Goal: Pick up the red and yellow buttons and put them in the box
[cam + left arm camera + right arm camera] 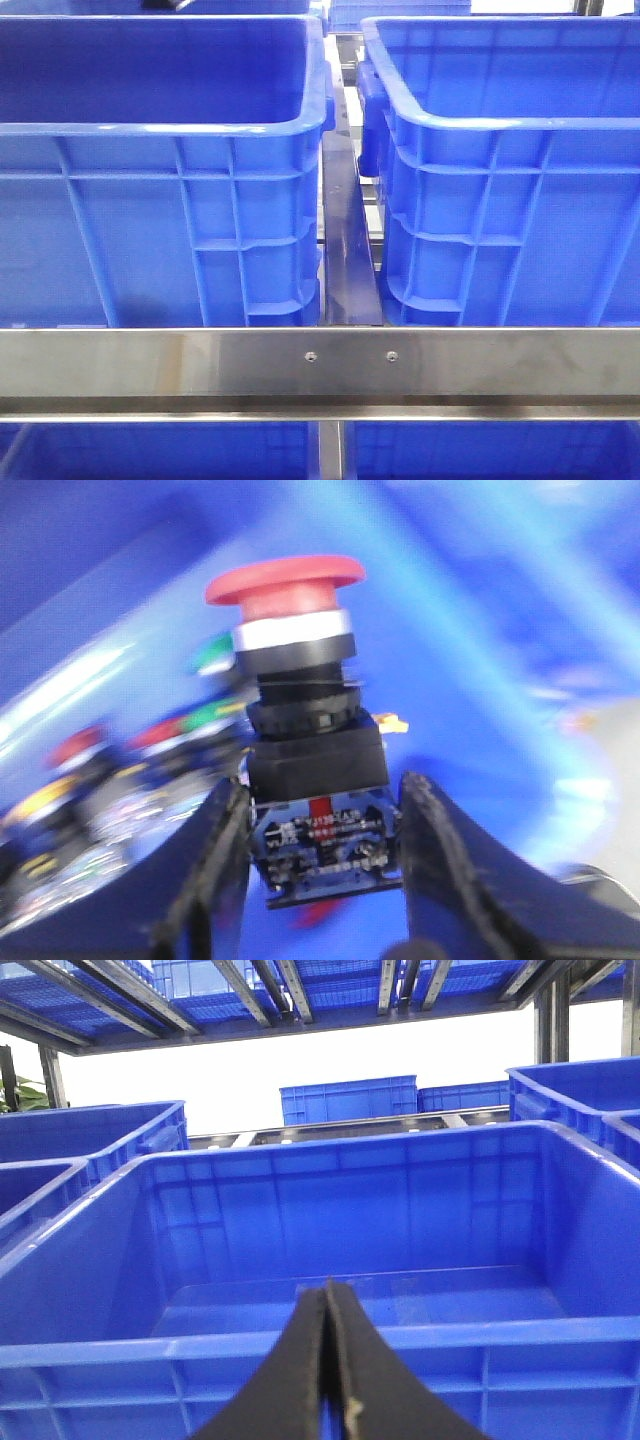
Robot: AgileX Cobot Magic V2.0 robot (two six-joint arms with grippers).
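Observation:
In the left wrist view my left gripper [322, 830] is shut on a red button [300, 695]: a red mushroom cap on a black body, held by its base between the two black fingers [215, 865]. Behind it, blurred, several more buttons [130, 770] lie in a blue crate [480, 660]; a yellow button can be made out. In the right wrist view my right gripper [327, 1305] is shut and empty, in front of an empty blue box [350, 1260]. The front view shows two blue crates, left [160, 200] and right [500, 200], and neither gripper.
A steel rail [320, 365] crosses the front view below the crates, with a dark divider [348, 240] between them. More blue crates [350, 1100] and overhead shelf rails [300, 990] show in the right wrist view.

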